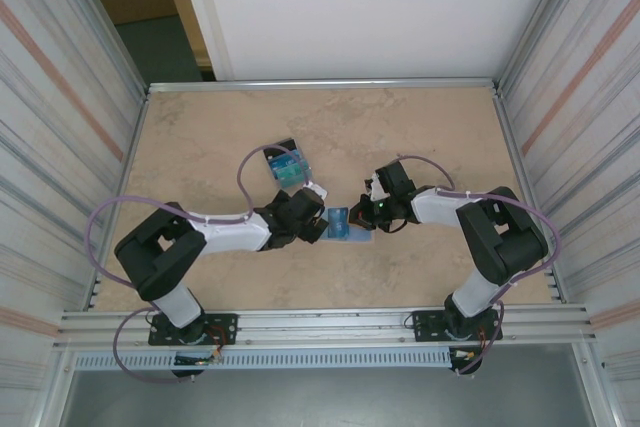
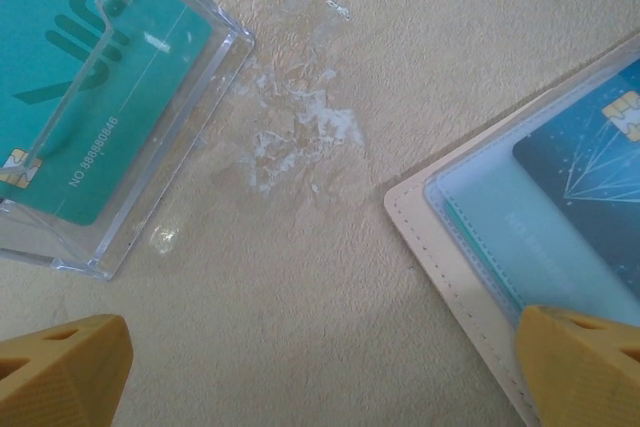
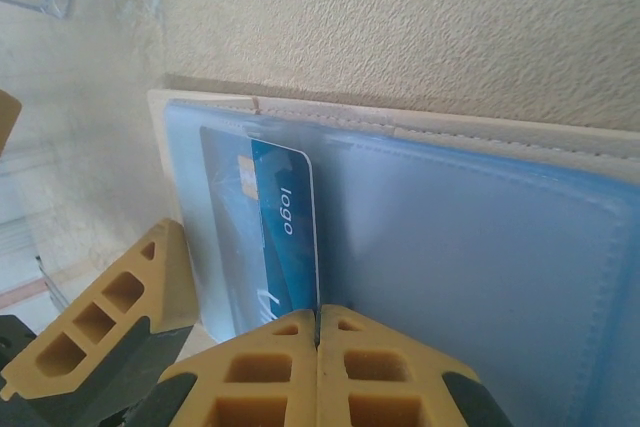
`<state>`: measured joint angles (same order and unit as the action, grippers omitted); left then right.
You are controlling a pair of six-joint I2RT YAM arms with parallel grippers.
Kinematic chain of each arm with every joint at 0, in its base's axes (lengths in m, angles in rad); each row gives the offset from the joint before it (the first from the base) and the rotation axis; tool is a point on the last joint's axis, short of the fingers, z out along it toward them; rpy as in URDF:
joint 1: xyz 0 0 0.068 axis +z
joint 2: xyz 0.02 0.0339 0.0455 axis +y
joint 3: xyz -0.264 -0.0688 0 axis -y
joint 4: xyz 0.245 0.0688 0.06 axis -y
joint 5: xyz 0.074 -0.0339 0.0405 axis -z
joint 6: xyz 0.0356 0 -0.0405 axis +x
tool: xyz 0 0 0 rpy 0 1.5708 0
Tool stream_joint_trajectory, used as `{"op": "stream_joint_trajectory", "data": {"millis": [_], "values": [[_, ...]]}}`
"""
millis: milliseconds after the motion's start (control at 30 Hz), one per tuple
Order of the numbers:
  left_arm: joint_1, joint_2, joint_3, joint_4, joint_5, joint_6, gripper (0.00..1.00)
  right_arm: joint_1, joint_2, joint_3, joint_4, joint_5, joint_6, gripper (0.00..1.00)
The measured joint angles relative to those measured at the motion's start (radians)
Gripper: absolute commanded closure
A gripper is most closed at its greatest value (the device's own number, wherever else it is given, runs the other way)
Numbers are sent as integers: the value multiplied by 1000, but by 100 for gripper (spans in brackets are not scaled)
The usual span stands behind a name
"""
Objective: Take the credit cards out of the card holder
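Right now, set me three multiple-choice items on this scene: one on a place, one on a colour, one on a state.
1. The dark blue card is:
A. flat on the bare table
B. tucked in the card holder
C. hanging off the table's edge

2. The boxed card inside the clear case is:
A. red
B. teal-green
C. black

3. The left gripper is:
A. shut on a card
B. shut, empty
C. open

Answers:
1 B, it sits in a pocket of the holder in the right wrist view.
2 B, its teal-green face shows through the clear wall.
3 C, its fingers stand far apart.
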<state>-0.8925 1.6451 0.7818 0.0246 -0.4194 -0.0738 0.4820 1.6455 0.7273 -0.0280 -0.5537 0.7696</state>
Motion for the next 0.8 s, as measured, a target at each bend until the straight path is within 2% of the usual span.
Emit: {"op": "stream_joint_trajectory", "data": {"millis": [333,800], "values": [[0,-51,46,-6,39,4,1,0,0,0,-3,0,0,100],[0,72,95,-5,52,28,1,0,0,0,-4,0,0,100]]}}
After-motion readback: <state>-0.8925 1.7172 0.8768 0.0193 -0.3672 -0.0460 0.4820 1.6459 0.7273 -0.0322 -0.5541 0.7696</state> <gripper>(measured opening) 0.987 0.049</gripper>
